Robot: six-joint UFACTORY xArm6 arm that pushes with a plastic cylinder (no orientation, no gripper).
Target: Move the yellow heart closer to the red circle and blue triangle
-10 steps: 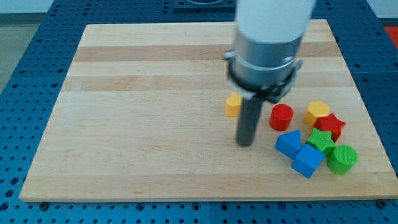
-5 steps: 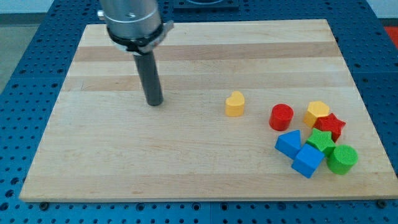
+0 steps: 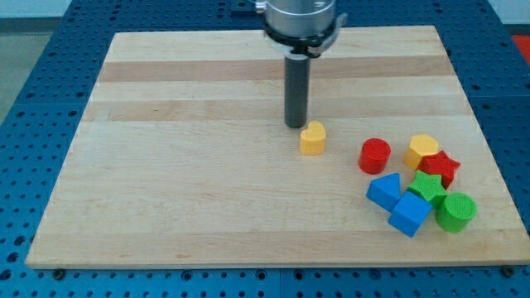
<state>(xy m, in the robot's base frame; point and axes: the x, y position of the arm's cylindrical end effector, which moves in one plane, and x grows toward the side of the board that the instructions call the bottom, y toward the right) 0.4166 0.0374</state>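
The yellow heart (image 3: pixel 312 138) lies right of the board's middle. My tip (image 3: pixel 296 125) stands just up and left of it, very close; I cannot tell whether they touch. The red circle (image 3: pixel 374 155) sits to the right of the heart, a gap between them. The blue triangle (image 3: pixel 384 190) lies below the red circle.
At the right of the wooden board (image 3: pixel 166 165) sits a cluster: a yellow hexagon (image 3: pixel 422 150), a red star (image 3: pixel 440 167), a green star (image 3: pixel 427 187), a blue cube (image 3: pixel 410 213) and a green cylinder (image 3: pixel 455 210).
My tip swung from beside the red circle to the far upper left, then back right to just above-left of the yellow heart. The blocks have not moved.
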